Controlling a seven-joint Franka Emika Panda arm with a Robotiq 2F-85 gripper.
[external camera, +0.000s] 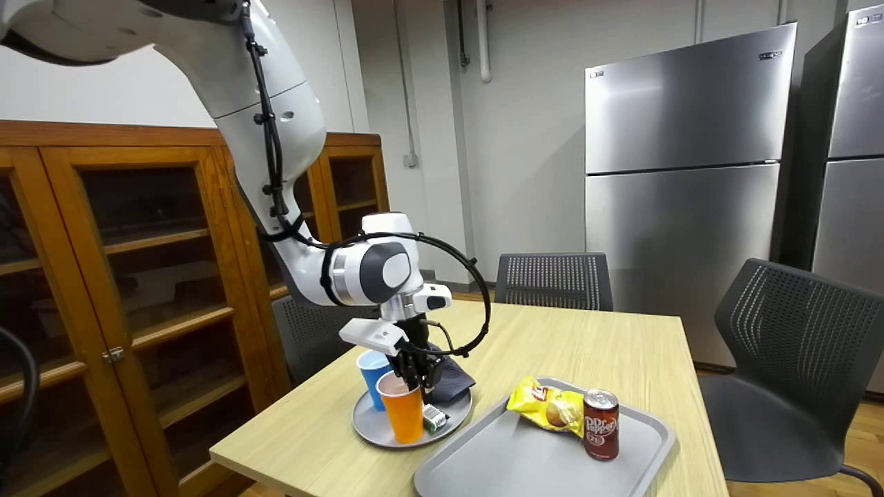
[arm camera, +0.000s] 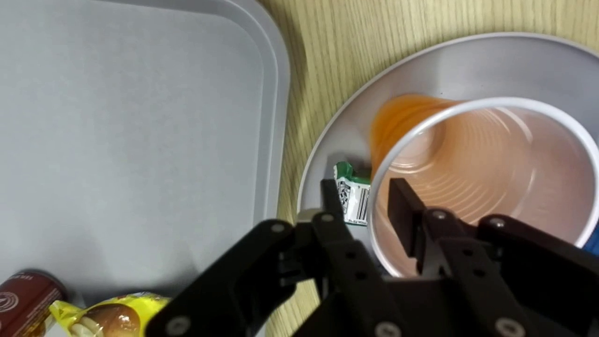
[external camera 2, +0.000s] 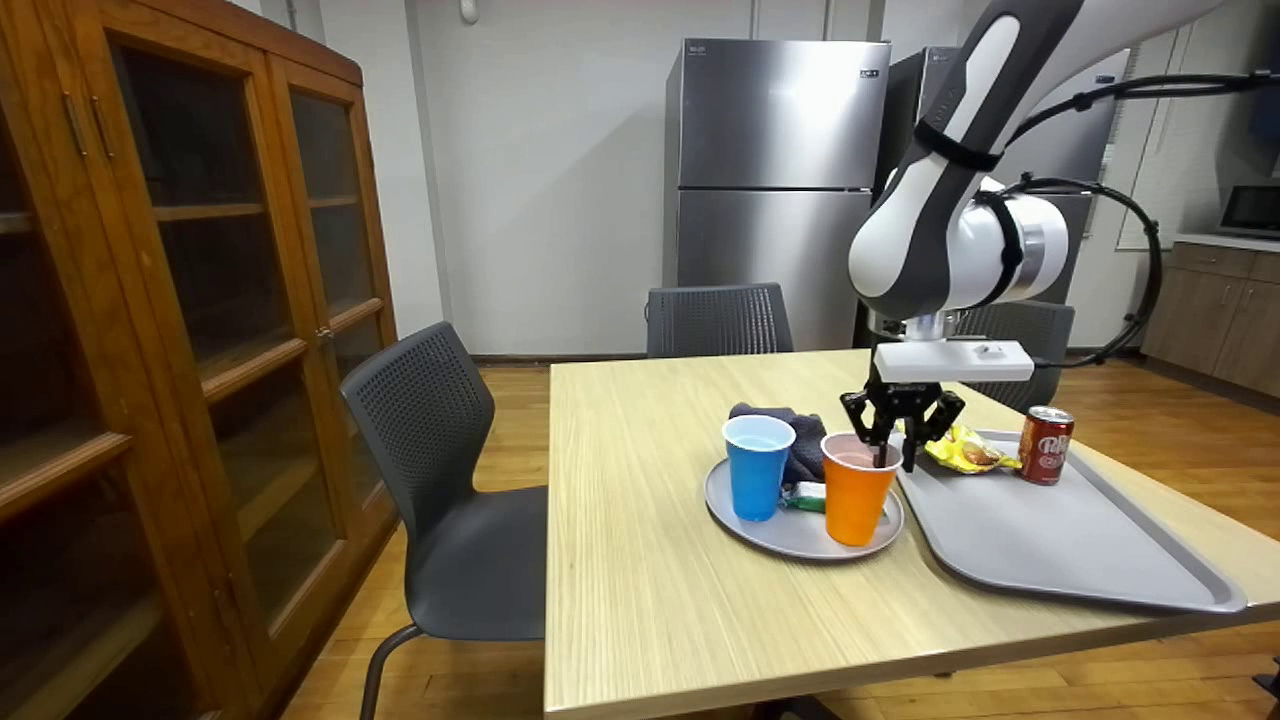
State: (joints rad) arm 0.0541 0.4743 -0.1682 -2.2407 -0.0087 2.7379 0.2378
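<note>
Step in hand looks like grasping: my gripper straddles rim of orange cup, one finger inside, jaws apart, nothing pinched yet. Cup stands on gray plate, near blue cup. Next move probably calls for closing gently on thin wall, keeping cup level.

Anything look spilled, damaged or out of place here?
Nothing looks spilled or damaged, not even the orange cup with the tool at its rim. One oddity: the tray has a corner near the edge of the table, perhaps overhanging, which looks precarious.
</note>
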